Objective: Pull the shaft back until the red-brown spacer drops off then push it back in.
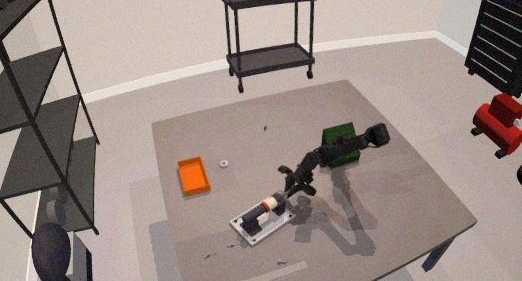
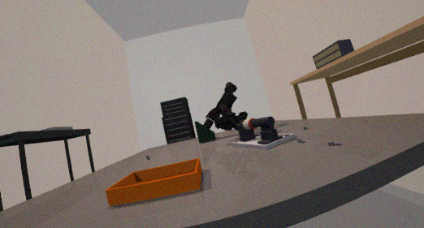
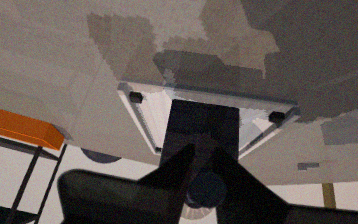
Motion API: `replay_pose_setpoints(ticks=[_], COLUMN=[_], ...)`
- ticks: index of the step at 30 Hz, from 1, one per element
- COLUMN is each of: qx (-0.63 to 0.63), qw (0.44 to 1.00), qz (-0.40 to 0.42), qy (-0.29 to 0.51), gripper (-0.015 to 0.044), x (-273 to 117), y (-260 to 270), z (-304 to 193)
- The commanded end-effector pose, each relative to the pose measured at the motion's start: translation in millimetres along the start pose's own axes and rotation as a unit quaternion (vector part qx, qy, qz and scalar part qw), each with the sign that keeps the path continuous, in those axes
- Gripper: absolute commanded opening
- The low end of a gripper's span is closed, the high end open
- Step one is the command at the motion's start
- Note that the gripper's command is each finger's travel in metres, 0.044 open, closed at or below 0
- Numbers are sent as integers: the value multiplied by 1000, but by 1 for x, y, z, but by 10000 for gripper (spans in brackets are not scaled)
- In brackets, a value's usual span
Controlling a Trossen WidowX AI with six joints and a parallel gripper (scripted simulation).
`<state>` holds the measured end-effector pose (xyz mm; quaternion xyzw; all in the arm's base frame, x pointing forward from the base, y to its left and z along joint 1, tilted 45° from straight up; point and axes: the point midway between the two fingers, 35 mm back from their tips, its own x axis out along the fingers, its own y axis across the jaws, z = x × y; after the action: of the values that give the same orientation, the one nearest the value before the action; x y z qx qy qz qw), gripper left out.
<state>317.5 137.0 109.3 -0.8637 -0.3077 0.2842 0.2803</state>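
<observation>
pulling too far with your gripper [image 1: 289,191] [image 2: 237,126] [image 3: 203,151] — clamped on the shaft [image 1: 288,193] — could also drop the cream spacer [image 1: 272,201] [image 2: 245,124].

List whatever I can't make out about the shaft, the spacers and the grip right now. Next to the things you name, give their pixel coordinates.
- Shaft: in the top view the gripper [image 1: 289,191] [image 3: 203,151] covers its outer end; the housing hides the rest.
- Red-brown spacer [image 1: 266,206] [image 2: 249,123]: visible in the top and exterior views, but blocked in the wrist view by the dark block [image 3: 202,120].
- Pale spacers [image 1: 272,202] [image 2: 246,124]: too blurred in the top view to count.
- Finger contact: too dark in the wrist view to see exactly where they touch.
</observation>
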Motion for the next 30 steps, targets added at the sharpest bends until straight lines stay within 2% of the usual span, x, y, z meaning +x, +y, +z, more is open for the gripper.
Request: replay_pose_setpoints(ticks=[1,30], qx=[-1,-1], qw=[1000,1000], qz=[-1,-1], qy=[0,0], gripper=[0,0], x=[-1,-3], y=[-1,-1], z=[1,3])
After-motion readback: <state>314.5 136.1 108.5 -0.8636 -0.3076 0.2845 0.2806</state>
